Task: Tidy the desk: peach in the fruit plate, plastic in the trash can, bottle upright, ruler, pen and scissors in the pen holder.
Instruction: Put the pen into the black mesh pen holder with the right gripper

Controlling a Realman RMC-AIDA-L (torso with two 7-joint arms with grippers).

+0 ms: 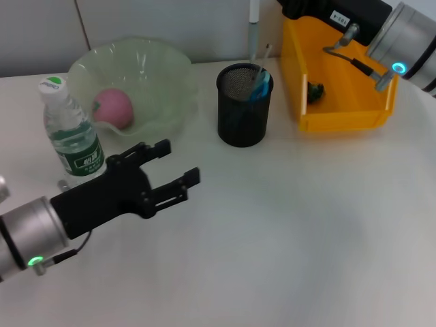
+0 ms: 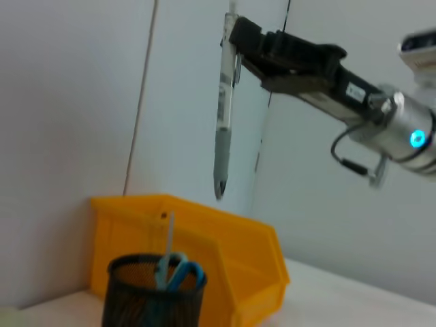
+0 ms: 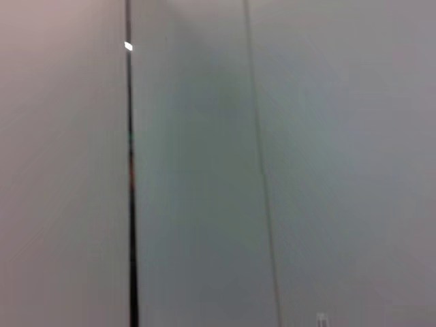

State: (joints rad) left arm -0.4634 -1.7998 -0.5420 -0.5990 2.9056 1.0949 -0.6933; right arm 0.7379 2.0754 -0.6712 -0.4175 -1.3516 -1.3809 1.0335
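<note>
right gripper (image 2: 235, 37) fingers pinch grey-white plastic pen (image 2: 223, 116), tip down, above black mesh pen holder (image 1: 244, 103) | left gripper (image 1: 178, 170) fingers spread, holding nothing, over white tabletop (image 1: 306, 225) | yellow plastic bin (image 1: 340, 75) beside holder

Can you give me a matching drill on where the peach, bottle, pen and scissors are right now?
Things:
1. peach
2. bottle
3. pen
4. scissors

Places:
A. standing upright beside the plate
B. held by the right gripper above the holder
C. in the plate
D. in the holder

The left gripper hangs open over the table, holding nothing.

Pairs: 1-C, 2-A, 3-B, 4-D
</note>
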